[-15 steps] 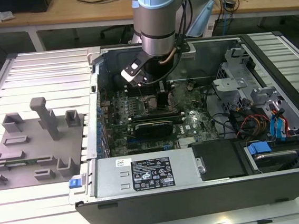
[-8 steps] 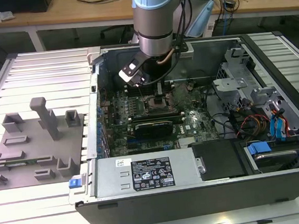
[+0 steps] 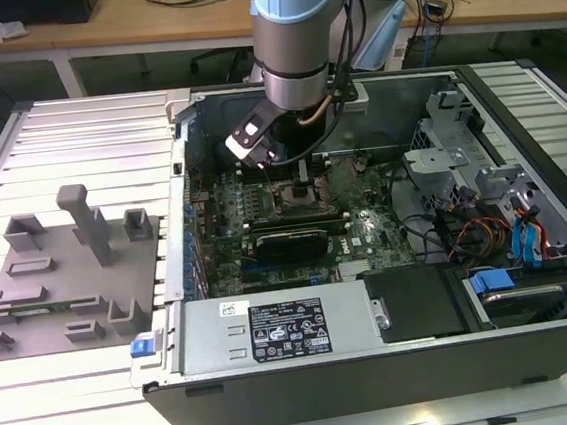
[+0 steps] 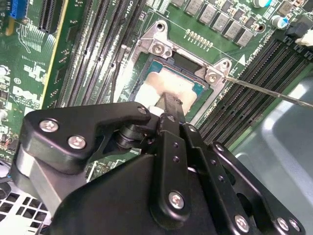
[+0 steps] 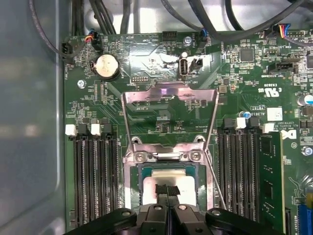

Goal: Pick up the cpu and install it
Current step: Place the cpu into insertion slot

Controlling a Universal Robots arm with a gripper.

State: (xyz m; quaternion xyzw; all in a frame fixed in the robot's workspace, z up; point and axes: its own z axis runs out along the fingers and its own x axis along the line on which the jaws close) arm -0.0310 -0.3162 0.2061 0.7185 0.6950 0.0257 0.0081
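Below me an open case [image 3: 380,379] lies on a slatted table [image 3: 81,403]. Its green motherboard [image 3: 371,232] is bared, a labelled power supply [image 3: 275,329] sits along the near wall, and grey fixture blocks [image 3: 69,278] stand outside it on the exterior view's left. In the first wrist view I see a coin cell [image 5: 106,66], a raised metal socket plate [image 5: 168,95], black memory slots [image 5: 95,166] and what may be one memory stick [image 5: 270,181].

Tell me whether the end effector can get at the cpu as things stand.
Likely yes. The end effector is directly over the cpu, at or near its top, and the load plate of the socket stands swung up, so nothing appears to block the way.
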